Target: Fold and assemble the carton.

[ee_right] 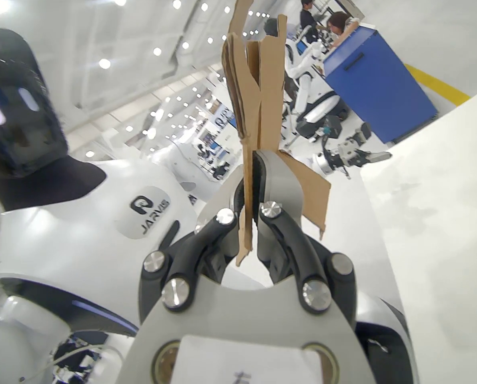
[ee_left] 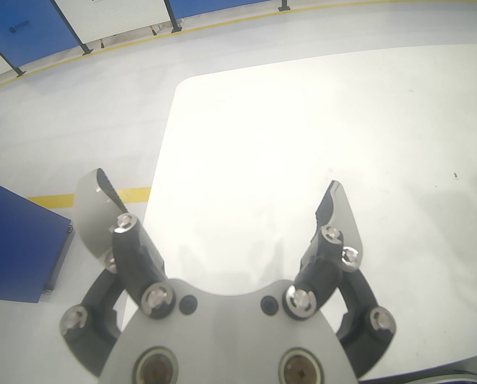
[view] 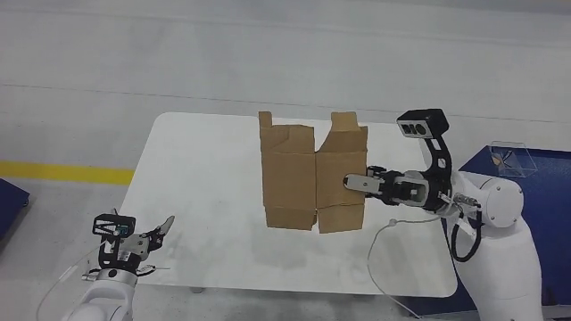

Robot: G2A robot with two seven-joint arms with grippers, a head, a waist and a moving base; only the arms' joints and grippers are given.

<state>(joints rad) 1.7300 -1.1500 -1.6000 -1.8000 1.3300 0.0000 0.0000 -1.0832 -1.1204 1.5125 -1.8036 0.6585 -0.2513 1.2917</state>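
Gripping with our right gripper (view: 350, 180), we have the fingers clamped together on the right-hand edge of the carton (view: 302, 178). In the right wrist view that gripper (ee_right: 249, 163) pinches the brown cardboard between its two pads, and we see the carton (ee_right: 258, 93) edge-on, its layers pressed flat against each other with one flap (ee_right: 308, 197) splaying out to the side. From the top view the carton is a flattened brown sheet of two panels side by side, with short flaps along its far and near edges. It is held up off the white table (view: 205, 169), above the table's middle, with its shadow on the surface below. Our left gripper (view: 161, 229) sits at the table's near left corner, well apart from the carton. In the left wrist view its fingers (ee_left: 334, 209) are spread wide apart over the bare table (ee_left: 302, 121). A yellow floor line (view: 62, 173) runs to the left of the table.
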